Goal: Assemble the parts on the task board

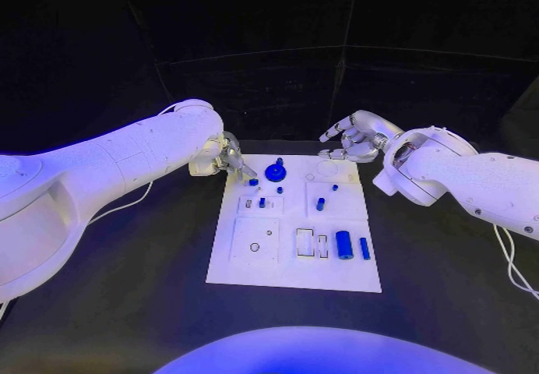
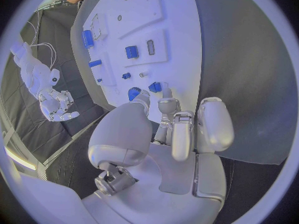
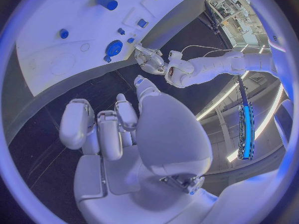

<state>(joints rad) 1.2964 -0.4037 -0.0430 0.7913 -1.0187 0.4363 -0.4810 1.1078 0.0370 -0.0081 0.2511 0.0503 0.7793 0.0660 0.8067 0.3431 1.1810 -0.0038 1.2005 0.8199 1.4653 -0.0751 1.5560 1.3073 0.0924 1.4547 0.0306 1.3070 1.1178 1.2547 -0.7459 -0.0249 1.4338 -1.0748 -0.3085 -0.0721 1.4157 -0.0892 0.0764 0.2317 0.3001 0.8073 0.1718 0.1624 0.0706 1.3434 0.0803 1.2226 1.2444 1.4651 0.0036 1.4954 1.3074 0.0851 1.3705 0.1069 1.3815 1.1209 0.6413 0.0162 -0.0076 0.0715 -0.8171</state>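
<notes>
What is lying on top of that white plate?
On the task board small blue parts: a round one, a cylinder, a slimmer bar. The left hand covers its far corner.

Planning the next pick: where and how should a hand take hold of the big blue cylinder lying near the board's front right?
Probably across the middle of the cylinder, from straight above. It lies flat, long axis running front to back, with a slimmer blue pin close on its right, so fingers should close on its rounded left and right sides.

A flat black counter (image 1: 124,312) with a matte top spreads left, right, near and far, meeting dark panelled walls (image 1: 281,70) at its far edge.
</notes>
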